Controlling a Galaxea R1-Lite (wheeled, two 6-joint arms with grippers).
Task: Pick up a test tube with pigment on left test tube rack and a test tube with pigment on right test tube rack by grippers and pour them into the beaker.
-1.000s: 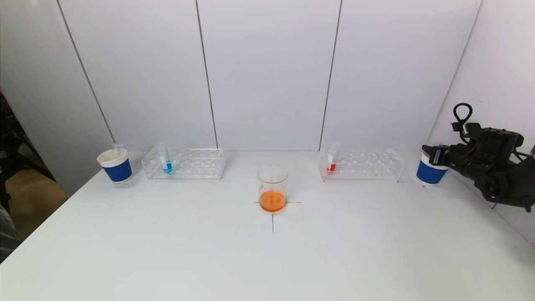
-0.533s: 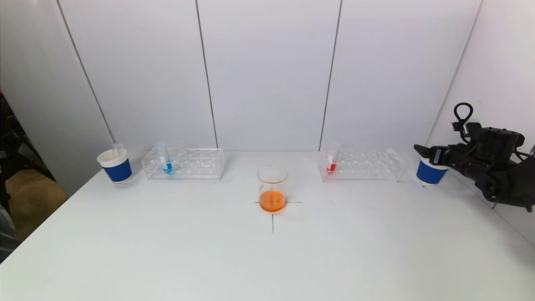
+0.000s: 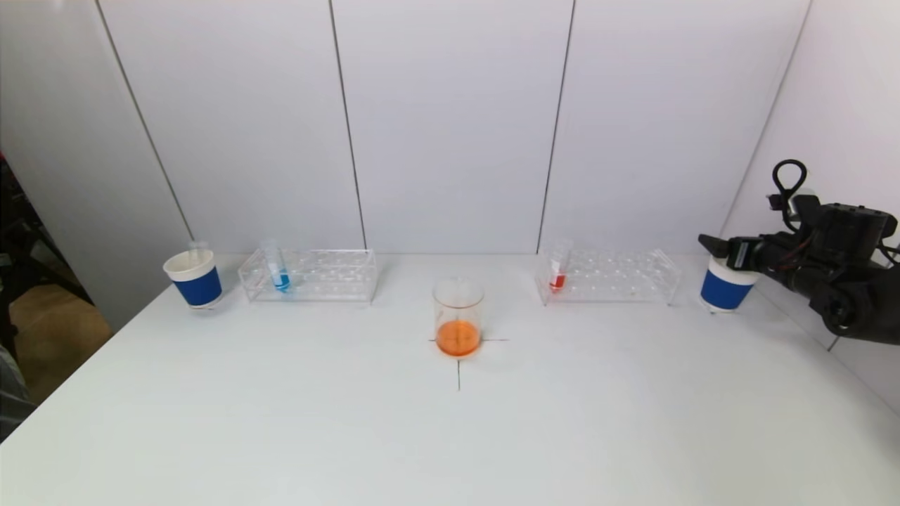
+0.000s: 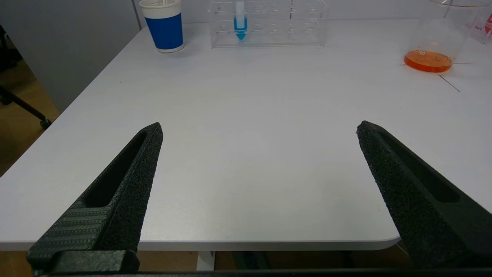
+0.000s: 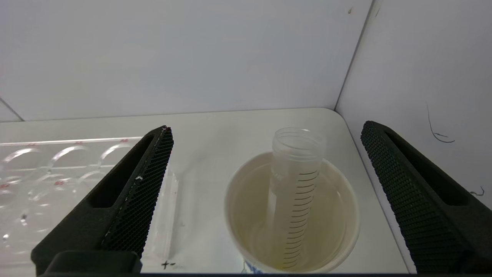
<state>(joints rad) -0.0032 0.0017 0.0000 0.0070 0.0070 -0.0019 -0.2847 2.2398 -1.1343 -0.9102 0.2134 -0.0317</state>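
The glass beaker (image 3: 458,318) holds orange liquid at the table's middle. A tube of blue pigment (image 3: 276,270) stands in the left clear rack (image 3: 330,277). A tube of red pigment (image 3: 558,271) stands in the right clear rack (image 3: 619,277). My right gripper (image 3: 711,246) hovers open just above the right blue paper cup (image 3: 724,292). In the right wrist view an empty graduated tube (image 5: 296,184) leans inside that cup (image 5: 234,215), below the spread fingers and free of them. My left gripper (image 4: 259,129) is out of the head view; its wrist view shows it open and empty over the table's near left edge.
A second blue paper cup (image 3: 194,278) with an empty tube stands left of the left rack. The right wall runs close behind my right arm. A black cross (image 3: 458,365) marks the table under the beaker. Bare white tabletop (image 3: 450,436) lies in front.
My right gripper has opened wide and risen a little above the right cup. Nothing else has moved.
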